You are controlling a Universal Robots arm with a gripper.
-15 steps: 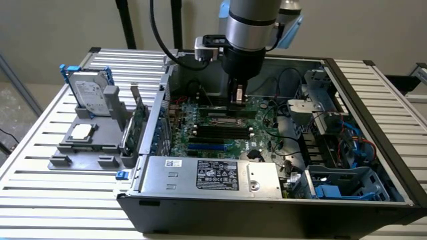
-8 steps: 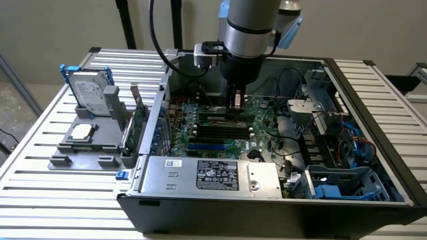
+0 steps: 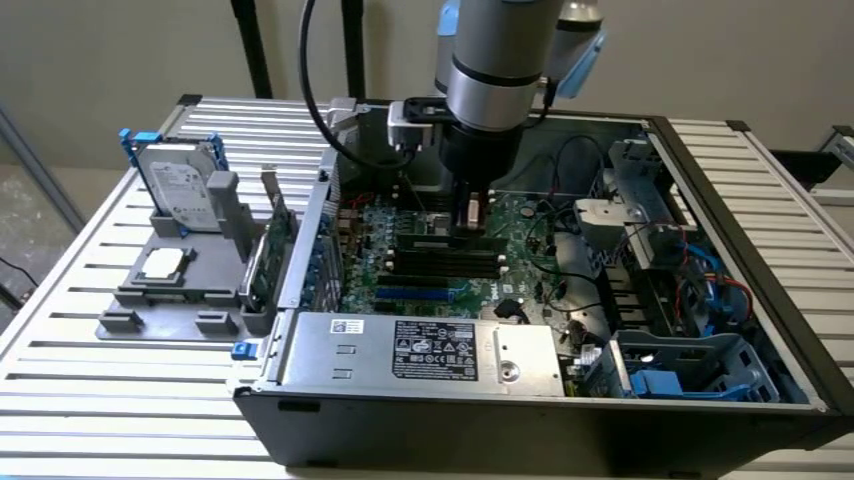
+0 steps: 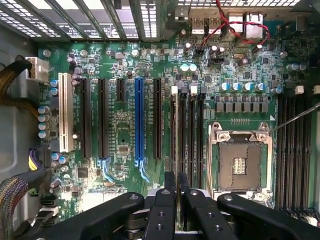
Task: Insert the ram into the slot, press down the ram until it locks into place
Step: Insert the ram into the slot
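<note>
The ram (image 3: 434, 243) is a thin dark-green stick standing on edge along the first of several parallel black slots (image 4: 191, 130) on the motherboard. In the wrist view its top edge (image 4: 174, 130) runs from a white end clip toward my fingers. My gripper (image 3: 470, 228) reaches straight down into the open computer case, over the ram, which sticks out on both sides of my fingers. In the wrist view the gripper (image 4: 177, 182) has its two black fingers (image 4: 170, 185) drawn close together, with the ram's edge in the narrow gap. I cannot tell how deep the ram sits in its slot.
A bright blue connector strip (image 4: 139, 120) and a CPU socket (image 4: 240, 160) flank the memory slots. Red cables (image 4: 235, 30) cross near the board's rear ports. The power supply (image 3: 414, 350) fills the case front. Outside on the slatted table (image 3: 80, 400), a grey fixture holds a hard drive (image 3: 180, 185) and an upright green card (image 3: 276, 240).
</note>
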